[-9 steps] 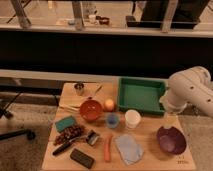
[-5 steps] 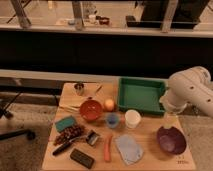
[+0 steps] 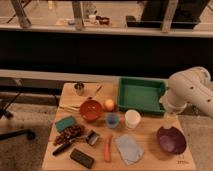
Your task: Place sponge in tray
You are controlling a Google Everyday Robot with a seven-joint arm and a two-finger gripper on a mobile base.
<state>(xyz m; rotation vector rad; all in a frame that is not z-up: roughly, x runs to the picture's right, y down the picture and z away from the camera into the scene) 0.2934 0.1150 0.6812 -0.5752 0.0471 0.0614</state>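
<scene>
Hanging under my white arm (image 3: pixel 192 90) at the right side of the wooden worktop (image 3: pixel 150 134), my pincer (image 3: pixel 170 120) sits just above the purple bowl (image 3: pixel 171 140), spread wide and gripping nothing. The teal sponge (image 3: pixel 65 123) lies near the left edge, well apart from me, beside the red bowl (image 3: pixel 91 110). The green tray (image 3: pixel 141 95) sits at the back right, just beside my arm. A grey-blue cloth (image 3: pixel 128 148) and a carrot (image 3: pixel 107 148) lie at the front. Behind the worktop runs a dark low wall (image 3: pixel 100 52), with 1 chair base (image 3: pixel 12 117) on the floor to the left.
</scene>
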